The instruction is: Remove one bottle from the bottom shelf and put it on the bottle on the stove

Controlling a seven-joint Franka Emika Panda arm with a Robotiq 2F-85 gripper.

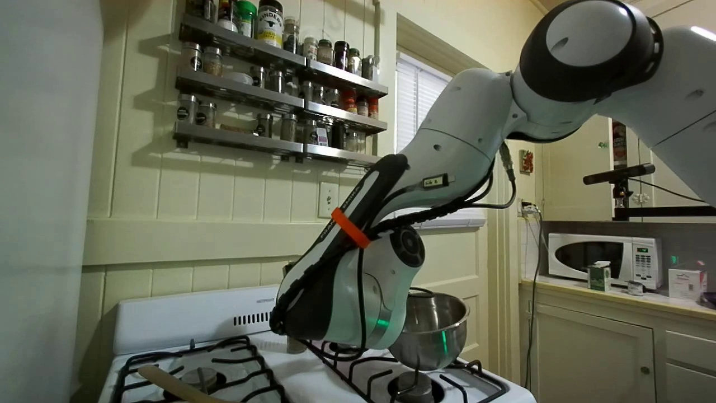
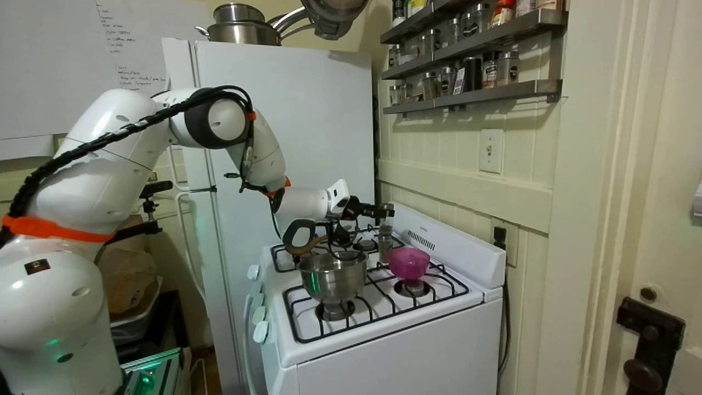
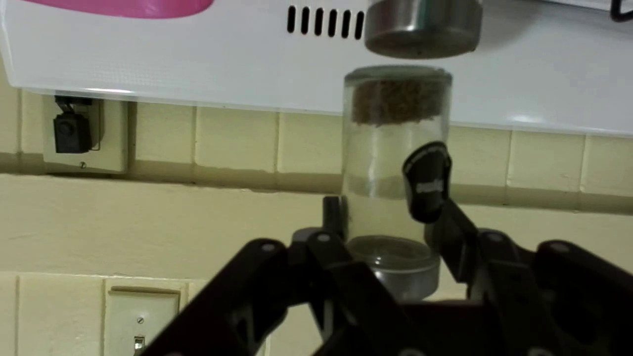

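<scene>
The gripper pinches the upper jar from both sides, holding it near upright just above the lower jar, which stands on the stove; a gap shows between them. In the wrist view the two look slightly out of line sideways, though the true offset is hard to judge. Released like this, the upper jar would likely tip off, perhaps toward the pink bowl; lowering too far could topple both.

Your wrist view crops the lower spice jar and pink bowl and blurs the upper spice jar's label, while in an exterior view the arm mostly hides your end effector.
</scene>
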